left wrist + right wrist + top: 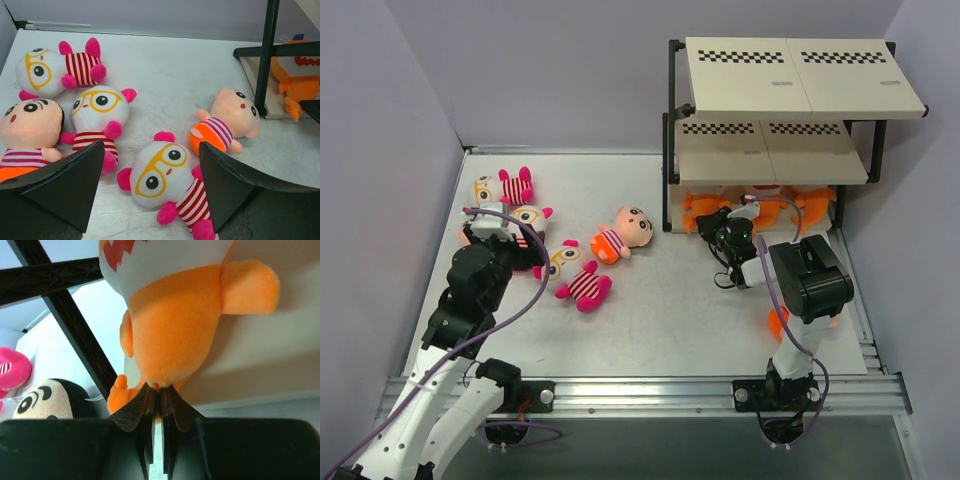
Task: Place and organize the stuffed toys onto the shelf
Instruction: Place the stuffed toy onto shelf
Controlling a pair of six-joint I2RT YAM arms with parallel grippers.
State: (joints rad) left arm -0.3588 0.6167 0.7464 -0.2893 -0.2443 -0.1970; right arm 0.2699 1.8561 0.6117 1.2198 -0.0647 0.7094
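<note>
My left gripper [151,152] is open, its jaws empty and high above the table, where a glasses toy [160,172] lies face up. Two more glasses toys [50,67] [97,112] and two striped dolls [27,132] [225,125] lie around it. My right gripper [160,390] is shut on the bottom of an orange shark [175,325] at the front of the lowest tier of the shelf [770,150]. In the top view this gripper [735,230] is beside three sharks [705,212] [770,210] [817,205] on that tier.
The shelf's black post [265,55] stands right of the dolls. An orange toy [778,322] lies partly hidden behind my right arm. The top and middle boards carry nothing. Purple walls close in the table on the left, back and right.
</note>
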